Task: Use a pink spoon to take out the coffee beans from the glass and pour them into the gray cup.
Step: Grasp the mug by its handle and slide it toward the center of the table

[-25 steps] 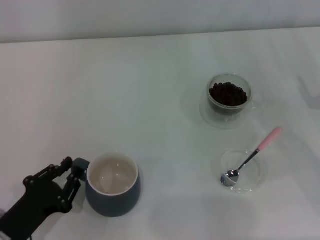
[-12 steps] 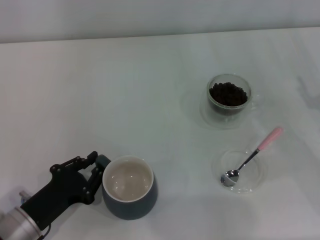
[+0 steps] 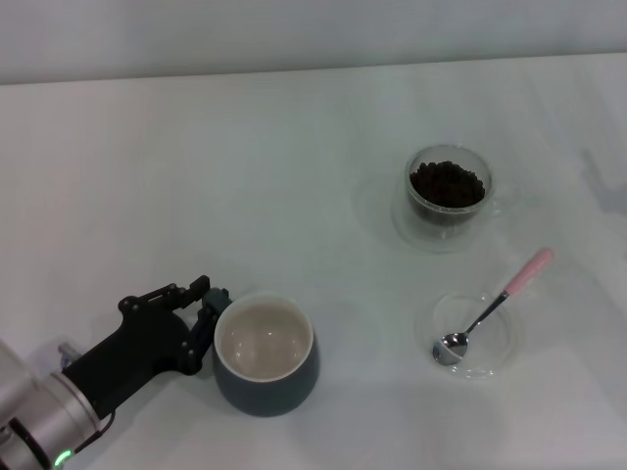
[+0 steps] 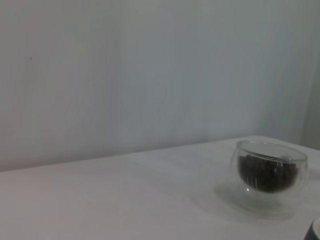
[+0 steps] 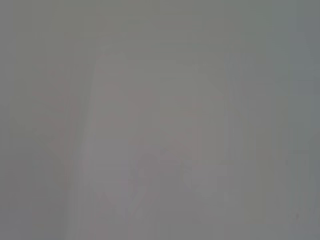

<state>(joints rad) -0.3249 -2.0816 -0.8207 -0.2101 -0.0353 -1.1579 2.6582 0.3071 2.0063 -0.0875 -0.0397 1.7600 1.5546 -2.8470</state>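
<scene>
left gripper (image 3: pixel 209 311): low on the white table (image 3: pixel 245 166), fingers closed on the handle of the gray cup (image 3: pixel 265 355); holding it there lets the arm slide the cup without covering its mouth
gray cup: upright, near edge of the table on the robot's left, well apart from the other items; off-white inside looks empty, no beans seen in it
likely purpose: cup is gripped to be brought nearer the glass, which would shorten the carry for each spoonful — a judgement only
glass (image 3: pixel 449 193): upright, far right area of the table; clear double wall, seen also from the left wrist view
coffee beans (image 3: pixel 447 183): dark heap filling most of the glass, none spilled around it
pink spoon (image 3: pixel 495 305): untouched, bowl resting in the clear dish (image 3: pixel 508 348), pink handle propped over the rim and pointing away from the robot, easy to pick up
clear dish: just nearer the robot than the glass; holds only the spoon
right gripper: not in view; its wrist camera shows a blank pale surface
</scene>
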